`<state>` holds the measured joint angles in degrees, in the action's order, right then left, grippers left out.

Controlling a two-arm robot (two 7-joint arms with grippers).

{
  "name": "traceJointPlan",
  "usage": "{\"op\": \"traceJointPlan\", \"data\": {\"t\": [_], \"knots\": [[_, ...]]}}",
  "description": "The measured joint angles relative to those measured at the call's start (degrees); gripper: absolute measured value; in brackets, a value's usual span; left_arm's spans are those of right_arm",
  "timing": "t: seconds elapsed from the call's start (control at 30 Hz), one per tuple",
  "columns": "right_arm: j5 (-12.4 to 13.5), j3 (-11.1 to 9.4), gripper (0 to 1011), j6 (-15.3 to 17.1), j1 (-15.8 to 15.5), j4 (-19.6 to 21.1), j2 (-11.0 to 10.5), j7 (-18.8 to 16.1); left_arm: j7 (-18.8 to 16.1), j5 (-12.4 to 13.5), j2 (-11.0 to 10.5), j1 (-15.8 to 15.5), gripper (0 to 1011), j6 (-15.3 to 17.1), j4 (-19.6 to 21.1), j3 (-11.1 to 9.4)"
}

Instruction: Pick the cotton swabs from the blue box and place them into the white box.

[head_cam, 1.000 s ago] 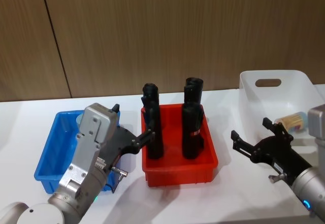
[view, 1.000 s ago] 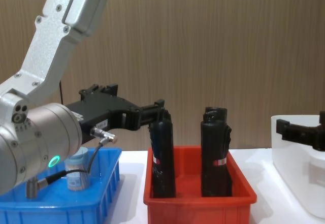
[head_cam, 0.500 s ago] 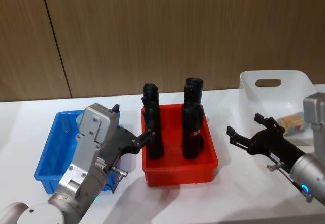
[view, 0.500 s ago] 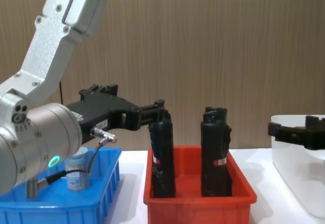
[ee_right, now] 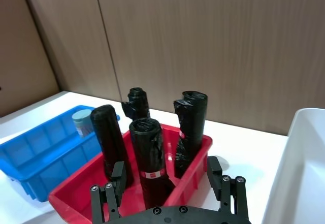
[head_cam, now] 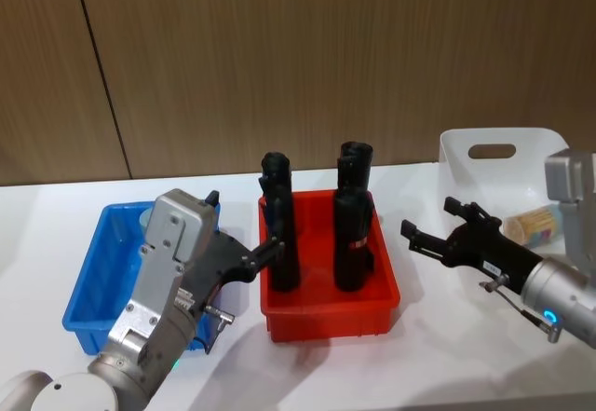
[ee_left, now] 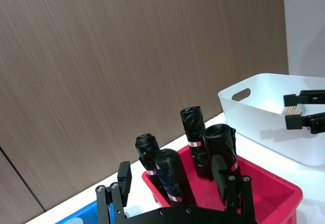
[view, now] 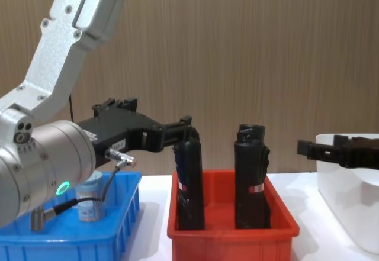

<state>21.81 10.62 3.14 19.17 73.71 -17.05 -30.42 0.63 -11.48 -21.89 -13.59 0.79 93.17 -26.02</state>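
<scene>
Hovering R gripper (head_cam: pixel 428 220): fingers spread wide, nothing betw. them; above the table (head_cam: pixel 447 346), tips aimed at the red box (head_cam: pixel 326 316).
White box (head_cam: pixel 463 180): just behind R gripper, on its outer side; the gripper's black body crosses the box's near corner.
Swab jar (head_cam: pixel 535 223): lying on its side inside White box, behind R gripper, past its black body.
Red box contents: 4 upright black rolls (head_cam: pixel 352 234), straight ahead of R gripper's tips, not touching.
L gripper (head_cam: pixel 242 223): fingers apart, empty; over the blue box edge nearest the red box, one tip right by the front roll on that side. Contact: cannot tell.
Blue box (head_cam: pixel 88 290): under and behind L gripper; well apart from R gripper, beyond the red box.
Second swab jar (view: pixel 90 200): upright in Blue box, below L gripper's body, toward the box's far side.
</scene>
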Motion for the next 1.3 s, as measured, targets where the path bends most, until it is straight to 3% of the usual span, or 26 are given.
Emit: {"op": "traceJointPlan", "data": {"t": [0.6, 1.3], "knots": [[-1.00, 1.78, 1002, -2.47, 9.10, -13.65, 2.65, -9.33, 0.00, 0.00, 0.00, 0.00, 1004, 0.00, 0.00, 0.00], [-3.47, 4.66, 1002, -6.29, 17.06, -26.86, 5.89, -13.96, 0.00, 0.00, 0.00, 0.00, 1004, 0.00, 0.00, 0.00]]}}
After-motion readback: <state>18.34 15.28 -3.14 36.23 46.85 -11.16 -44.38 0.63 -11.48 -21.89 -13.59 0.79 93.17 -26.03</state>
